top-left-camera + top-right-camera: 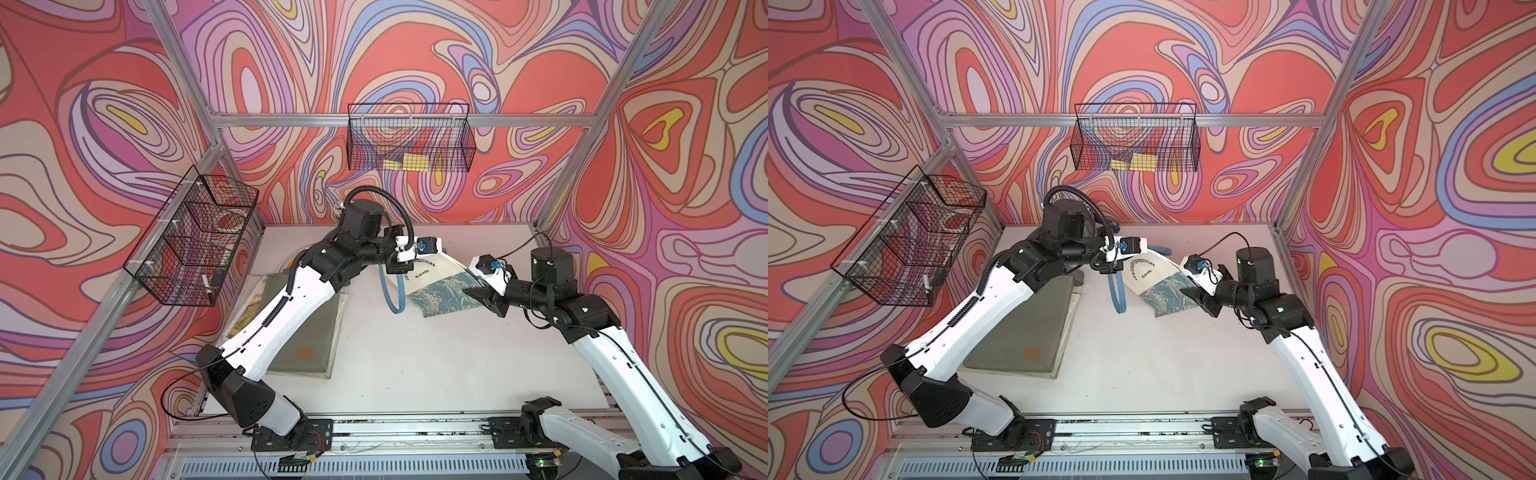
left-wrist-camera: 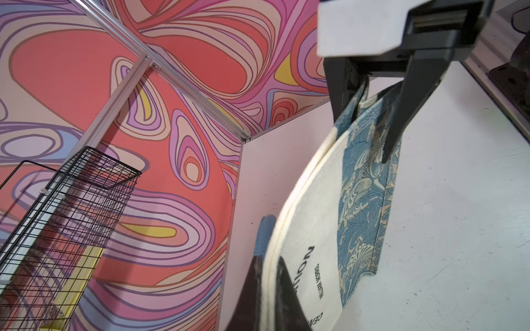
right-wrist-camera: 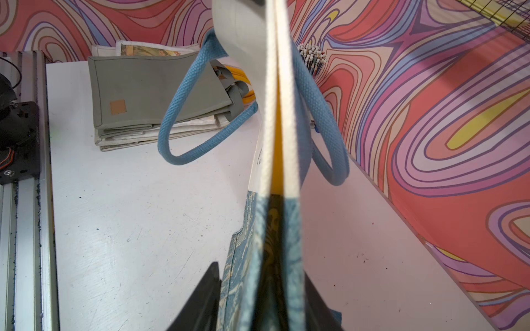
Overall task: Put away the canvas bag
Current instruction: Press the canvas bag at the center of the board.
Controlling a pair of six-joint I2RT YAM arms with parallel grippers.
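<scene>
Canvas bag is held up over the table, well apart from the folded bag stack; left gripper fingers pinch its cream top hem, so it stays up; right gripper jaws stand parted around the blue patterned bottom; we judge that end unheld, only steadied.

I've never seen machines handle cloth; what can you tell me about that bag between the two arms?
The canvas bag is flat cream cloth with black lettering, a blue floral band at its bottom and two blue woven handles dangling. It is held up, tilted, over the table. The left claw is shut on its cream top edge; the right claw stands open around the floral end.
</scene>
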